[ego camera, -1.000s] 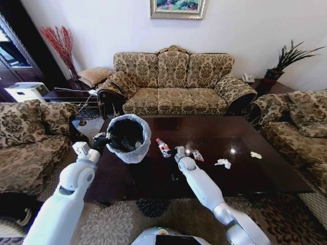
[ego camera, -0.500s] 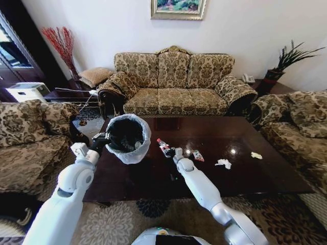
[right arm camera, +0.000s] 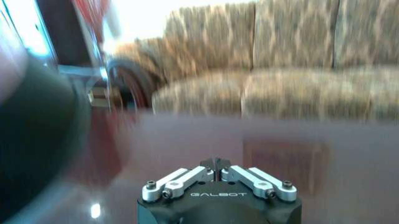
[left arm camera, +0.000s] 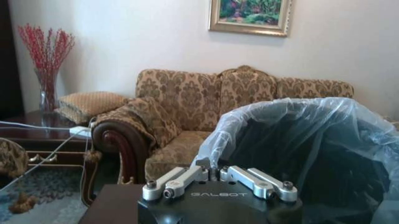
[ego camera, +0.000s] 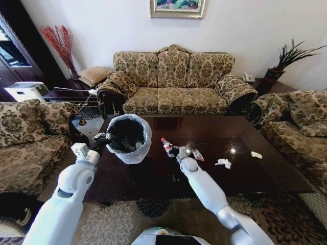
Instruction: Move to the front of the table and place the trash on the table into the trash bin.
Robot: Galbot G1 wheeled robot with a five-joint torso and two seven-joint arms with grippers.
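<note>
The trash bin (ego camera: 129,137), black with a white liner, stands tilted at the left end of the dark table (ego camera: 245,138). My left gripper (ego camera: 104,139) is shut on its rim; the left wrist view shows the fingers (left arm camera: 198,164) pinching the liner of the bin (left arm camera: 311,149). A red-capped bottle (ego camera: 166,147) lies just right of the bin. My right gripper (ego camera: 175,151) sits low beside the bottle's near end. In the right wrist view the gripper (right arm camera: 215,162) is shut with nothing seen between its fingers. A colourful wrapper (ego camera: 197,155) and two white paper wads (ego camera: 223,163) (ego camera: 256,154) lie further right.
A patterned sofa (ego camera: 173,81) stands behind the table, with armchairs at the left (ego camera: 30,138) and right (ego camera: 296,122). A side table with a potted plant (ego camera: 278,71) is at the back right. A patterned rug lies under the table's front edge.
The right gripper swung a little left towards the bottle and then back right. The bottle now lies slightly further right. The left gripper and the bin have barely moved.
</note>
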